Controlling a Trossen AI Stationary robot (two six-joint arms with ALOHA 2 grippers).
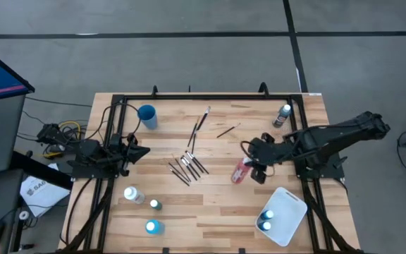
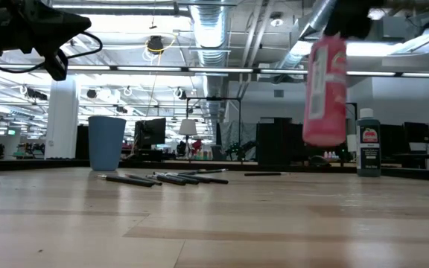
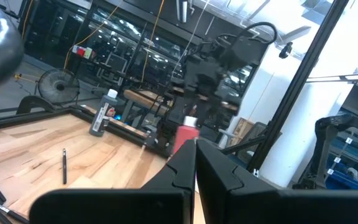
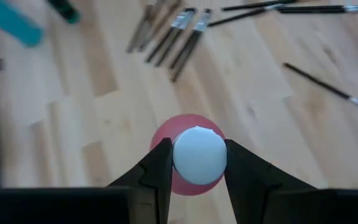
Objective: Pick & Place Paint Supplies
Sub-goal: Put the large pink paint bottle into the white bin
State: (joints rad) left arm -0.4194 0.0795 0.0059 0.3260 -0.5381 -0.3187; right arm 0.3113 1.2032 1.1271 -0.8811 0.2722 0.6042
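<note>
**Red bottle up in the right gripper**

The right gripper (image 4: 194, 163) is clamped on the pale cap of the red bottle (image 1: 240, 171), one finger on each side. In the low view the bottle hangs upright, well clear of the desk (image 1: 245, 219), a pale label down its red side. From above it sits right of centre, between the brushes (image 1: 187, 166) and the tray (image 1: 292, 209).

The tray lies at the desk's near right corner with two blue-lit bottles (image 1: 266, 219) already in it (their colour is hard to tell). There is bare wood between the red bottle and the tray's rim.

The bundle of dark brushes is at mid-desk, with three more (image 1: 199, 123) farther back and a single one (image 1: 228, 130) beside them. A dark bottle (image 1: 283, 115) stands at the far right edge, and the cup (image 1: 146, 115) at the far left.

Near the front left are a white bottle (image 1: 133, 195), a teal one (image 1: 155, 204) and a blue one (image 1: 152, 227), all well apart from the brushes.

The left gripper (image 3: 195, 163) waits at the left edge, fingers pressed together and holding nothing.
</note>
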